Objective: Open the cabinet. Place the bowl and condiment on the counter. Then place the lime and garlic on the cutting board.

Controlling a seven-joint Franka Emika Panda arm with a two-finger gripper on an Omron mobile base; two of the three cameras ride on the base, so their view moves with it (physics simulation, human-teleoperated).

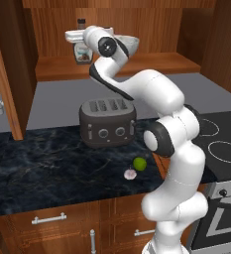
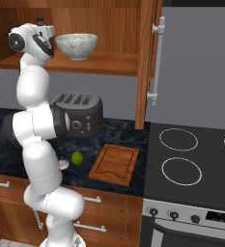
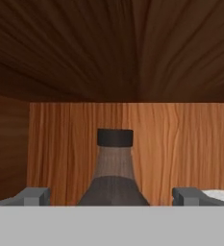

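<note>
The cabinet (image 1: 151, 30) stands open, its doors swung wide. On its shelf stands the dark condiment (image 3: 113, 180) bottle, also the condiment (image 1: 81, 51), and to its right the marbled bowl (image 2: 76, 46). My gripper (image 3: 111, 197) is open at the bottle's neck height, one fingertip (image 3: 34, 196) on each side of the bottle, apart from it. From the left base the gripper (image 1: 73, 36) sits just in front of the bottle. The lime (image 1: 140, 164) and the garlic (image 1: 130, 174) lie side by side on the counter (image 1: 47, 168). To their right lies the cutting board (image 2: 115, 164), bare.
A dark toaster (image 1: 107, 121) stands on the counter under the shelf. The right door with its long handle (image 2: 157, 62) juts out beside the bowl; the left door (image 1: 3, 74) juts out too. A black stovetop (image 2: 196, 159) lies right of the board.
</note>
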